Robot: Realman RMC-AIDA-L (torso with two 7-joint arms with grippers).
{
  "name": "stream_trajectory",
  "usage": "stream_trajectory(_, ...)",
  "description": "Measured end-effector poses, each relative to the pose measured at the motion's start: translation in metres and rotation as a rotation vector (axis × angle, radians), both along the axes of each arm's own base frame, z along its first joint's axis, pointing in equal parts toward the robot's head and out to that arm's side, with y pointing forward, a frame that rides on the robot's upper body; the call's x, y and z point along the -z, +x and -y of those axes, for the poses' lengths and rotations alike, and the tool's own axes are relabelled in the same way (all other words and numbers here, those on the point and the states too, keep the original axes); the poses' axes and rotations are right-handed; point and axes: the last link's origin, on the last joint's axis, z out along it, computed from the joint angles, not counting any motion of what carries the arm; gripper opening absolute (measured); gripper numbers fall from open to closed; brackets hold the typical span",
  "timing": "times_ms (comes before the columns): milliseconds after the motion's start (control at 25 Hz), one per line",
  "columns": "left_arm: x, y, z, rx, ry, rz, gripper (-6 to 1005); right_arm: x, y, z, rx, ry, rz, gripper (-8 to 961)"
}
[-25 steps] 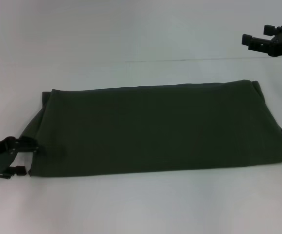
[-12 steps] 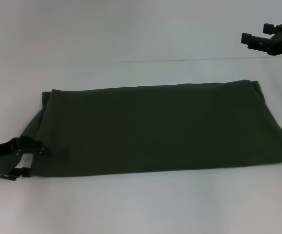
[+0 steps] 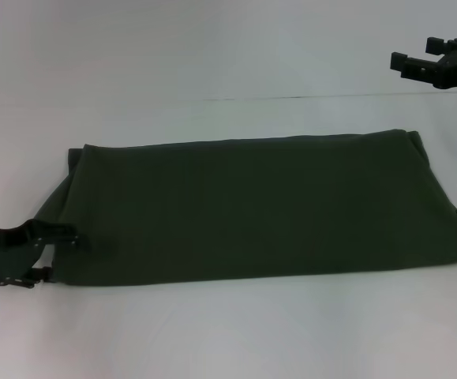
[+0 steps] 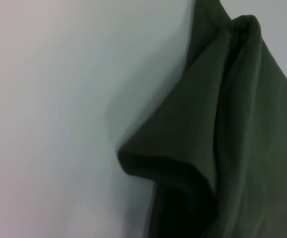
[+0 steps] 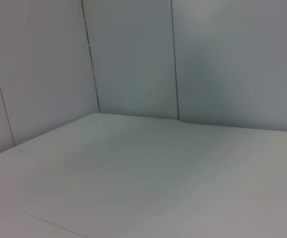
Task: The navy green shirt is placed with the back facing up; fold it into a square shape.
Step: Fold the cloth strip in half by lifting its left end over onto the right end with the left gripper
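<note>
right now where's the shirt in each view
Head view: the shirt lies folded in a long band across the middle of the table, the left gripper at its near left corner.
Left wrist view: that rumpled corner close up.
Right wrist view: not in it.
Shared landmark: the white table.

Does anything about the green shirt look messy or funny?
Mostly it's tidy: the navy green shirt lies flat as a long folded band on the table. The odd spot is its left end, where the cloth bunches into loose folds beside the left gripper. The right gripper hangs far away.
</note>
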Motion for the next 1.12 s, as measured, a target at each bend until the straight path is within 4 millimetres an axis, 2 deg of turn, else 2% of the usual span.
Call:
stream_trajectory(1080,0.0051,0.0013,-0.0037,-0.001,0.002,-0.005,749,0.0003,0.0010,0.0008,0.002,0.001,-0.001,864)
stream_trajectory(1120,0.0052,0.0010,-0.0034,-0.001,0.002,-0.006,707,0.0003,0.0010,0.0008,0.002,0.000,-0.001,864)
